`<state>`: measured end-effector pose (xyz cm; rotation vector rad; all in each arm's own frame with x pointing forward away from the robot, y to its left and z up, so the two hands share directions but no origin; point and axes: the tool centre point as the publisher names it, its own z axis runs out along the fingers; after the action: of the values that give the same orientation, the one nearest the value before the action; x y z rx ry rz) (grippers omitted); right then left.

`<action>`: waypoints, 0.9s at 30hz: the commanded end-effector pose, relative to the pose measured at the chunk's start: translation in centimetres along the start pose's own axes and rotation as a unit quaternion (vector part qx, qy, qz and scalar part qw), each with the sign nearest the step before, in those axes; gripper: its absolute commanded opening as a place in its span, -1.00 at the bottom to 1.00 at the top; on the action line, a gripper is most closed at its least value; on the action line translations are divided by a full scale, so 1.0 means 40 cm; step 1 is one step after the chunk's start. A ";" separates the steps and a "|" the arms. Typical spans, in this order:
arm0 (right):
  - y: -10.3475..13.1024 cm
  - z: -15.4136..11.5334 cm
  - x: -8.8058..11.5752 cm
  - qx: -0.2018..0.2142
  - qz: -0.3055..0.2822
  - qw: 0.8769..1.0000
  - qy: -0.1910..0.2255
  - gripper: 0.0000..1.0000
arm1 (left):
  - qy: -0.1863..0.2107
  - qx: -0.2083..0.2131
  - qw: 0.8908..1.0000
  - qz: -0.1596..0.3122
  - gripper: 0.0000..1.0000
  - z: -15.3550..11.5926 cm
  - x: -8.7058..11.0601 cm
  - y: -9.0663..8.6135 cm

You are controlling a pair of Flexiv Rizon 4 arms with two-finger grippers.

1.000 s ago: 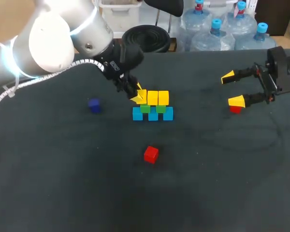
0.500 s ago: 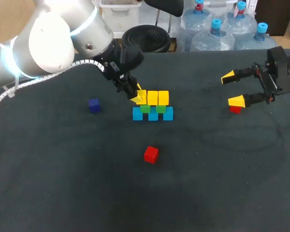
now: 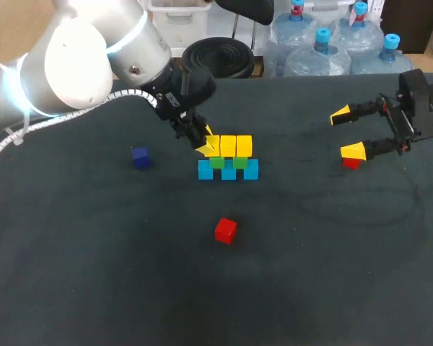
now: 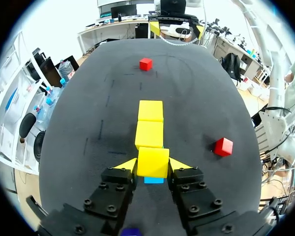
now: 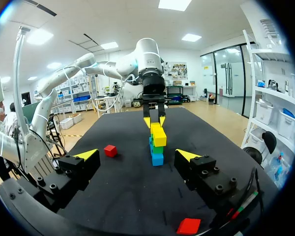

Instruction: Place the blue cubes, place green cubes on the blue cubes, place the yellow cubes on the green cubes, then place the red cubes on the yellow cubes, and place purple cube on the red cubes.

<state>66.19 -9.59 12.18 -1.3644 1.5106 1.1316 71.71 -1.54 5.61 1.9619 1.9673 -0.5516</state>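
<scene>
– Gripping firmly, the left claw (image 4: pixel 152 166) has both yellow tips pressed against opposite sides of the end yellow cube (image 4: pixel 153 158), right on the top row of the stack

– And from that wrist camera, the two other yellow cubes (image 4: pixel 150 123) run straight on ahead of the claw, touching one another in a line

– Go down a level on the head camera: two green cubes (image 3: pixel 216 163) under the yellow row, then three blue cubes (image 3: pixel 229 171) side by side on the table (image 3: pixel 94 281)

– So the left arm comes in from the left corner and meets the stack at its left end. What's lying loose?

– One red cube (image 3: pixel 225 231) on the table in front of the stack, well apart from it. A purple cube (image 3: pixel 140 156) sits out to the left of the stack, also on its own

– Now over to the right claw (image 3: pixel 347 132)

– Wide open, fingers spread, nothing between them, out at the right side of the table and well apart from the stack

– There's a second red cube (image 3: pixel 351 163) there, isn't there?

– Yes, on the table, well below one yellow tip, outside the gap between the fingers; tip and cube don't touch
</scene>
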 end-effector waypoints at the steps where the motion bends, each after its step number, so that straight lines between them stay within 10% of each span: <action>1: -0.001 0.001 0.001 0.000 -0.001 1.000 0.000 1.00 | 0.002 0.002 1.000 0.000 -1.00 -0.001 -0.001 0.002; 27: -0.001 0.001 0.001 0.000 -0.001 1.000 0.000 1.00 | 0.004 0.007 1.000 0.000 -0.84 0.004 0.004 0.010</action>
<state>66.19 -9.59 12.18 -1.3644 1.5106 1.1316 71.80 -1.41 5.42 1.9686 1.9723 -0.5546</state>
